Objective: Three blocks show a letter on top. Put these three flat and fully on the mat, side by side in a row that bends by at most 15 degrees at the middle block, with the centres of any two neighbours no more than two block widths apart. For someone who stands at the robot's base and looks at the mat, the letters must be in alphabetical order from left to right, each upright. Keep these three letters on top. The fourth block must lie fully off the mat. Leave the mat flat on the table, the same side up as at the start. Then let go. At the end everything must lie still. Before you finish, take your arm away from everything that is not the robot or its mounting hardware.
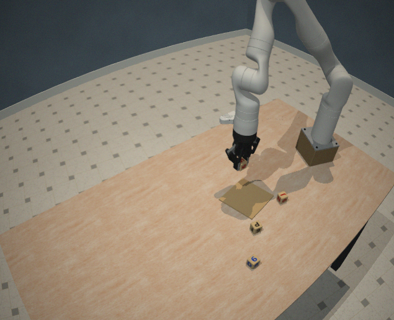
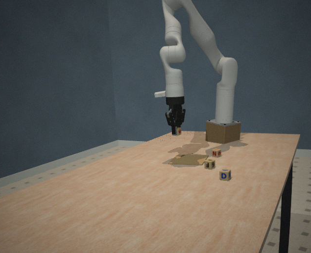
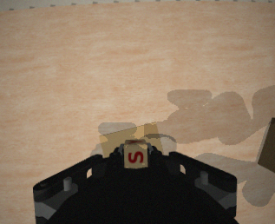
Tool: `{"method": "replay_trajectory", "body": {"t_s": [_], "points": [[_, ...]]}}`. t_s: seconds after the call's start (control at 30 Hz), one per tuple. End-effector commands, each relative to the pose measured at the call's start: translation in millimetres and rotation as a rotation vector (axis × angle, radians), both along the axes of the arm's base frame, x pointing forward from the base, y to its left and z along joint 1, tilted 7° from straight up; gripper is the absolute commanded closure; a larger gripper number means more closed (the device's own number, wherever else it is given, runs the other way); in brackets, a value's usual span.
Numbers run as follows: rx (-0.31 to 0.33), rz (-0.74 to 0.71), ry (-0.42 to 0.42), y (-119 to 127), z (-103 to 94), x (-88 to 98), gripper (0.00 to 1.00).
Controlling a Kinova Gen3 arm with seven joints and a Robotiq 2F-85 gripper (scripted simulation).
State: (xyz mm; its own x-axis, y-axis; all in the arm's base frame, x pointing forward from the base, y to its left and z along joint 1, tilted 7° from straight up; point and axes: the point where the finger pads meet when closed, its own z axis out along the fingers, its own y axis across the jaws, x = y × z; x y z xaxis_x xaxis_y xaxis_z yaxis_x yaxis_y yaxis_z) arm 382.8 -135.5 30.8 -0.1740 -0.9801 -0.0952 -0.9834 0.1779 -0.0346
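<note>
My end effector [image 1: 241, 162] [image 2: 176, 130] [image 3: 135, 149] is pinched around one block, the S block [image 1: 242, 165] [image 2: 179, 131] [image 3: 135, 158], up in the air above the desk [image 1: 121, 240] [image 2: 122, 204] [image 3: 75, 65] and off to one side of the mat. If my grip is a bit off the middle, the block could tip or turn as it touches down. The red S looks sideways in my wrist view, so I think I must check which way it faces before I let go. A wrong twist would leave the letter crooked.

The mat [image 1: 245, 203] [image 2: 189, 160] [image 3: 113, 145] lies flat, with no block on it. It looks thin, so if I push down while sliding, I could drag it or lift its edge. If I put this block too near the middle, the row may run out of room, and then my fingers could bump a neighbour.

Just beside the mat sits the red-marked block [image 1: 282, 198] [image 2: 216, 153]; I can't be sure what its top says. Misread it, and my ABC order could be wrong. The P block [image 1: 255, 227] [image 2: 209, 164] is near the mat's corner, where a low swing might knock it. Farthest out is the blue six block [image 1: 253, 262] [image 2: 225, 174]. Its top is a number, so I think it stays off; its side D could fool me.
</note>
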Motion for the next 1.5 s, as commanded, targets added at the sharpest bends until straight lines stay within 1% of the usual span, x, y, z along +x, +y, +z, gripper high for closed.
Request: {"method": "replay_trajectory", "body": {"t_s": [0.0,0.37,0.53,0.6,0.77,1.03,1.1,1.13,1.23,1.3,1.47], "points": [[0.008,-0.023,-0.010,3,2.7,3.4,0.74],[0.009,-0.023,-0.010,3,2.5,3.5,0.74],[0.009,-0.028,-0.009,3,0.5,4.6,0.74],[0.011,-0.031,-0.005,3,-3.2,4.3,0.74],[0.015,-0.030,-0.009,7,-18.9,5.1,0.74],[0.016,-0.025,-0.013,13,-56.6,9.7,0.74],[0.016,-0.025,-0.013,13,-56.6,9.7,0.74],[0.012,-0.030,-0.003,10,-61.7,6.3,0.74],[0.015,-0.031,-0.013,13,-74.3,10.7,0.74],[0.011,-0.031,-0.005,12,-81.7,9.1,0.74],[0.011,-0.031,-0.006,13,-92.4,10.0,0.74]]}}
